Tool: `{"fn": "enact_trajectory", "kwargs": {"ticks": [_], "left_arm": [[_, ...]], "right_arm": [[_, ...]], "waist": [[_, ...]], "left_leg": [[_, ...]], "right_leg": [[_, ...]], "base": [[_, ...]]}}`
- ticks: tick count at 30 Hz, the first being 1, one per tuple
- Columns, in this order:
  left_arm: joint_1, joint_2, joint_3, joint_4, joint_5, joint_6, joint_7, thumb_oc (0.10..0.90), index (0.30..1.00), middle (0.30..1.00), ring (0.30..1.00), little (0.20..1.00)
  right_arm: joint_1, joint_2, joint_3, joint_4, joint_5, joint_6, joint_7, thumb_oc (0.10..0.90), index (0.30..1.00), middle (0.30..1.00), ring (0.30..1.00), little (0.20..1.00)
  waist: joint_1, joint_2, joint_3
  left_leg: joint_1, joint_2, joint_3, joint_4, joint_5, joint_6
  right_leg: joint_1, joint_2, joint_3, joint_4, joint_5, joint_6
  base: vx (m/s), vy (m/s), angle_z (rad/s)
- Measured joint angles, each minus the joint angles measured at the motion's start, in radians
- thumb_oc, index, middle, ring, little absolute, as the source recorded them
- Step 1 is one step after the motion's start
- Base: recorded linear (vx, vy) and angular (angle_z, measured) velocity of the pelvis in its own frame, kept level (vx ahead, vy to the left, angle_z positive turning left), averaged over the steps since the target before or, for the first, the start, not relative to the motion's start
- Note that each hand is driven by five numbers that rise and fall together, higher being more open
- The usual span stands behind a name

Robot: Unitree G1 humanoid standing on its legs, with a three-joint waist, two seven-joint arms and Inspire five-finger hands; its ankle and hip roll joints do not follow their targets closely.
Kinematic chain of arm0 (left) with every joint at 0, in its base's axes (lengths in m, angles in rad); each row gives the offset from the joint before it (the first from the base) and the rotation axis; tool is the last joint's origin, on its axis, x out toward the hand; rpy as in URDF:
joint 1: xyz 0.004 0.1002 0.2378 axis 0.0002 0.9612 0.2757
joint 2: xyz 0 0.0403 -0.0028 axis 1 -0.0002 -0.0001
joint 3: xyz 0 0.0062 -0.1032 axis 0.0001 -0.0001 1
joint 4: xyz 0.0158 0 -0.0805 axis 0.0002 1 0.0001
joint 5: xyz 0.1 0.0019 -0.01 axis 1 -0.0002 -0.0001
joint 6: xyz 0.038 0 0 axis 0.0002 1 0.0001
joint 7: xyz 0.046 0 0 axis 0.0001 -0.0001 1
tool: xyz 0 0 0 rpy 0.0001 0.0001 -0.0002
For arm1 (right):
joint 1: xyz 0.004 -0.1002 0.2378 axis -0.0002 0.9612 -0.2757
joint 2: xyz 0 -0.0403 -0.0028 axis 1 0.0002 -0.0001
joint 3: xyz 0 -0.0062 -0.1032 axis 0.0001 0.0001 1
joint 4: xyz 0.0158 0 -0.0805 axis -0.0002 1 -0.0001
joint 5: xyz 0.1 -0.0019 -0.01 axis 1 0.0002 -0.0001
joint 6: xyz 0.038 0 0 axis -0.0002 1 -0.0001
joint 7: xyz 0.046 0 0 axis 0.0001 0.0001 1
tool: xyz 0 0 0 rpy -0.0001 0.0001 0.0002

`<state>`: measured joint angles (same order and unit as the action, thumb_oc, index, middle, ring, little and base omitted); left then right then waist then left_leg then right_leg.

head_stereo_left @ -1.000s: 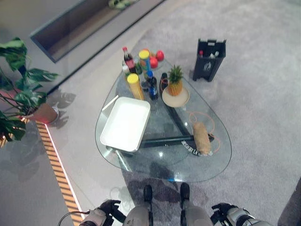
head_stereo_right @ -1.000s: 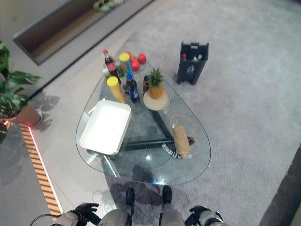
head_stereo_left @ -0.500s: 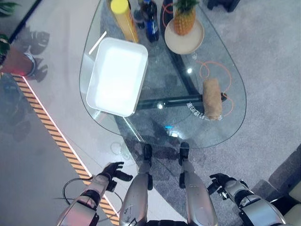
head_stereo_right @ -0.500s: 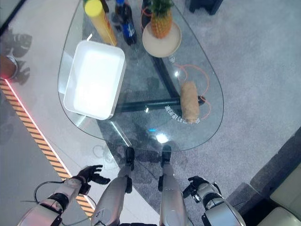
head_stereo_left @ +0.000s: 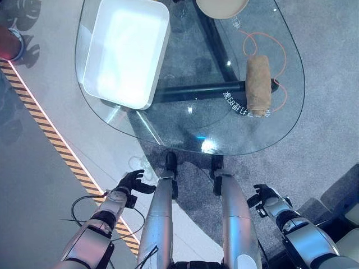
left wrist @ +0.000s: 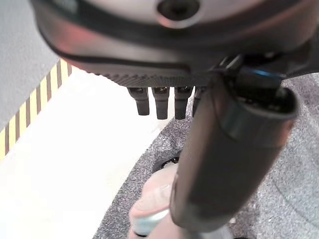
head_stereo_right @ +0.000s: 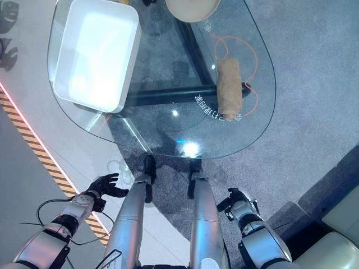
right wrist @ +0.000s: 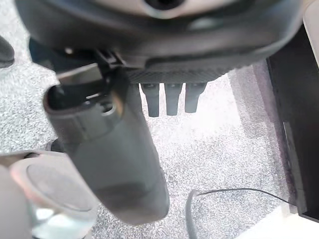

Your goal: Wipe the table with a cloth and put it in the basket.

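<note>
Left wrist cam, pretty close up: dark left hand [left wrist: 169, 59] hangs along top edge, short row of dark fingers [left wrist: 160, 102] pointing straight down, relaxed, nothing held. Fat dark thumb [left wrist: 224, 159] sticks out big in foreground, right of fingers. Past them: pale cream smooth floor [left wrist: 65, 179], yellow-and-black striped strip [left wrist: 22, 117] running diagonally at far side, speckled grey carpet [left wrist: 294, 194] on opposite side, its edge meeting cream floor.

Cloth [head_stereo_left: 258, 85] lies right of basket [head_stereo_left: 124, 53] on table [head_stereo_left: 185, 120].
</note>
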<state>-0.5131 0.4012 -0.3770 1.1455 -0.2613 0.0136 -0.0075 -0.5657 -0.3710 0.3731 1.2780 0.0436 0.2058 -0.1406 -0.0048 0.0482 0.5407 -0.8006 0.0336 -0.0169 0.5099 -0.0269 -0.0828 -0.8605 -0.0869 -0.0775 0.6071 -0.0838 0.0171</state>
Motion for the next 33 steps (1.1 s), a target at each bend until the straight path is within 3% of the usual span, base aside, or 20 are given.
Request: {"fn": "enact_trajectory", "kwargs": {"ticks": [12,20,23,28,33], "left_arm": [[0.000,0.002,0.008,0.006,0.001,-0.010,-0.001,0.800,0.900,0.900,0.900,0.900],[0.006,0.003,0.000,0.011,0.001,-0.028,-0.001,0.800,0.900,0.900,0.900,0.900],[0.012,0.004,-0.004,0.010,0.000,-0.038,0.005,0.800,0.900,0.900,0.900,0.900],[0.015,0.004,-0.009,0.010,-0.001,-0.044,0.019,0.800,0.900,0.900,0.900,0.900],[0.015,0.005,-0.023,0.011,-0.002,-0.048,0.019,0.800,0.900,0.900,0.900,0.900]], "right_arm": [[-0.001,-0.002,-0.010,0.004,0.050,-0.052,-0.048,0.800,0.900,0.900,0.900,0.900],[-0.004,-0.059,-0.160,-0.037,0.282,-0.199,-0.243,0.800,0.900,0.900,0.900,0.900],[-0.003,-0.095,-0.221,-0.136,0.350,-0.272,-0.350,0.800,0.900,0.900,0.900,0.900],[-0.057,-0.130,-0.236,-0.294,0.363,-0.358,-0.496,0.800,0.900,0.900,0.900,0.900],[-0.150,-0.142,-0.234,-0.365,0.383,-0.383,-0.556,0.800,0.900,0.900,0.900,0.900]], "waist": [[0.000,-0.002,0.000],[0.000,-0.009,0.002],[-0.002,-0.009,0.002],[-0.002,-0.014,0.003],[0.004,-0.015,0.002]], "left_leg": [[-0.013,0.002,-0.024,-0.028,0.000,0.000],[-0.004,0.000,-0.024,-0.019,0.000,0.000],[-0.001,0.000,-0.024,-0.017,0.001,0.001],[-0.001,-0.004,-0.023,-0.002,0.002,0.001],[0.001,-0.006,-0.024,-0.001,-0.002,0.003]], "right_leg": [[-0.003,0.016,-0.006,-0.046,0.002,0.003],[0.006,0.015,-0.005,-0.033,0.002,0.003],[0.011,0.016,-0.005,-0.030,0.002,0.002],[0.012,0.017,-0.005,-0.016,0.001,0.000],[0.016,0.014,-0.007,-0.015,-0.001,0.001]], "base": [[0.01,-0.007,-0.01],[0.02,-0.013,0.01],[0.01,-0.006,0.02],[0.00,-0.008,0.03],[0.00,-0.002,0.01]]}}
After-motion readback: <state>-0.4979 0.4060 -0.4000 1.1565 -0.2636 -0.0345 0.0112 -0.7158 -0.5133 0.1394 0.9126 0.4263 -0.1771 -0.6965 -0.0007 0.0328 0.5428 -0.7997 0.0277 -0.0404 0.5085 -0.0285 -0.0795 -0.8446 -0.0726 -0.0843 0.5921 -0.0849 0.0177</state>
